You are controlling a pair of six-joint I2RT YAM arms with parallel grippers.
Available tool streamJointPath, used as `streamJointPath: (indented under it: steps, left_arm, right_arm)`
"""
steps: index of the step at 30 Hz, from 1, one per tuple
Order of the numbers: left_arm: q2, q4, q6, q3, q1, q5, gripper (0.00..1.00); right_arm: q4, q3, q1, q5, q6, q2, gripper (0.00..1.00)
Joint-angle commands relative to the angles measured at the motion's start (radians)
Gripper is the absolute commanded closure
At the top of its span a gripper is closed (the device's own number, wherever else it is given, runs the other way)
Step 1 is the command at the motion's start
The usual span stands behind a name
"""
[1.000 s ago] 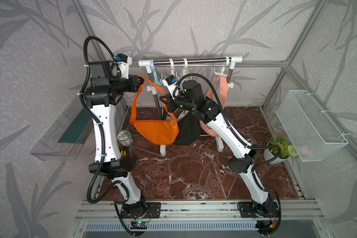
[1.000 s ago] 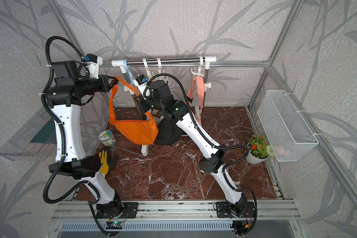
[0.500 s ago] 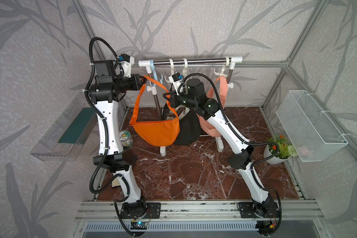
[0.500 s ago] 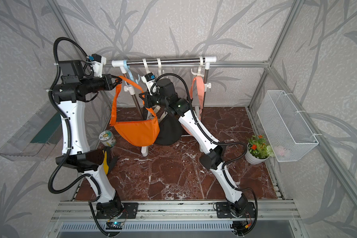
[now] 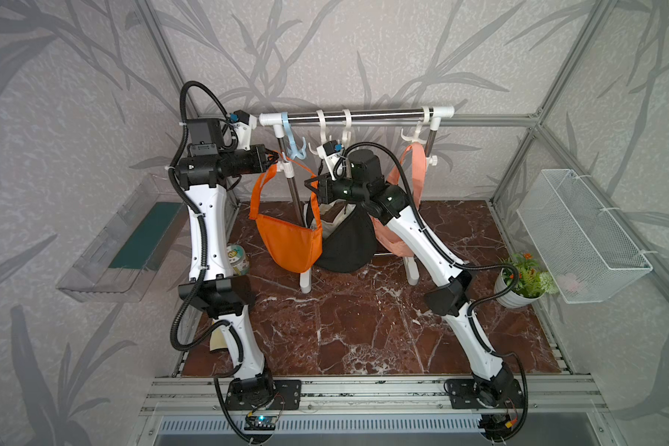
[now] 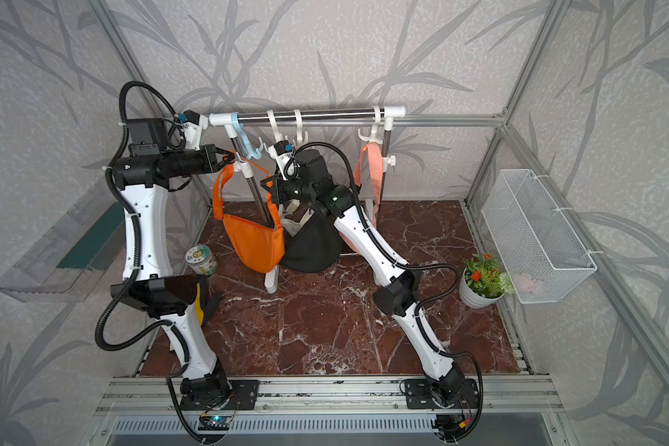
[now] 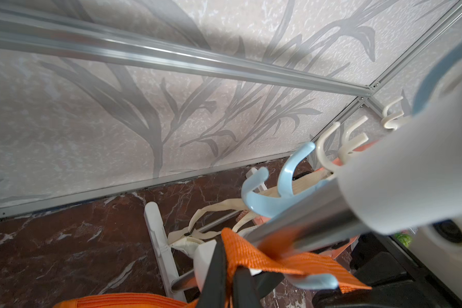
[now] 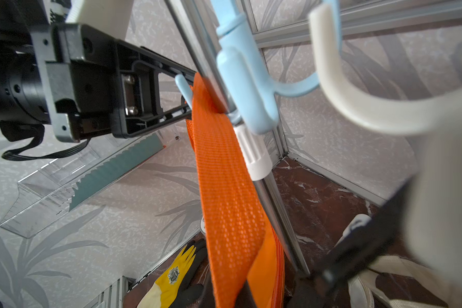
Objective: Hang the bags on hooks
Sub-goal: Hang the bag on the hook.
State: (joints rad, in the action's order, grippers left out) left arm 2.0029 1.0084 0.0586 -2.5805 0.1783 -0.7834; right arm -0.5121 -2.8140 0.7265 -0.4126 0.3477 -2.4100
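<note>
The free-standing clothes rail of chrome tube with white plastic fittings (image 5: 364, 114) stands at the back of the red marble-patterned tabletop (image 5: 364, 328), and the bright orange fabric bag with a woven webbing strap (image 5: 290, 241) hangs beside the rail's left post, clear of the tabletop. By my reading the task is near its end: the strap (image 8: 224, 170) lies over a prong of the pale blue plastic hook (image 8: 247, 88) at the post, but neither arm has let go. The left gripper (image 5: 274, 157) has its jaws closed on the strap right at that prong, as the left wrist view shows. The right gripper (image 5: 310, 184) meets the strap's other run lower down; its jaws look nearly closed, though whether they pinch the webbing is hard to make out. How securely the strap seats in the prong is blurred.
</note>
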Motion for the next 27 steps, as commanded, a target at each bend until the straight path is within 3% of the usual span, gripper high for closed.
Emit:
streamJointPath:
  steps: [1,2,4,10,11,12,15,20,24,27]
  left_arm:
    - [-0.07,-0.052,-0.04,0.077,0.023,0.039,0.74]
    - [-0.098,-0.081,-0.042,0.113,0.023,0.035,0.62]
    - [-0.163,-0.161,-0.046,0.195,0.023,0.027,0.46]
    - [-0.409,-0.535,-0.008,0.559,0.023,0.041,0.22]
    - [-0.434,-0.573,0.004,0.594,0.023,0.042,0.08]
    - [-0.45,-0.589,0.008,0.614,0.024,0.042,0.01]
    - [-0.503,-0.69,0.045,0.701,0.024,0.071,0.01]
    - [-0.651,-1.026,0.15,0.936,0.024,0.112,0.01]
    - [-0.781,-1.07,0.154,1.102,0.023,0.201,0.01]
    - [-0.92,-1.118,0.138,1.321,0.023,0.314,0.01]
  right_arm:
    - [-0.064,0.01,-0.013,-0.004,-0.028,0.024,0.75]
    - [-0.065,0.018,-0.012,0.002,-0.044,0.037,0.69]
    - [-0.062,0.04,-0.013,0.02,-0.073,0.066,0.57]
    - [-0.094,0.072,-0.012,0.074,-0.187,0.151,0.27]
    - [-0.11,0.081,-0.012,0.095,-0.214,0.168,0.22]
    - [-0.12,0.095,-0.011,0.117,-0.234,0.187,0.17]
    - [-0.122,0.184,-0.012,0.164,-0.3,0.266,0.01]
    - [-0.004,0.469,-0.012,0.259,-0.401,0.471,0.01]
    - [0.186,0.906,-0.017,0.37,-0.451,0.75,0.01]
    - [0.308,1.254,-0.045,0.457,-0.452,0.972,0.01]
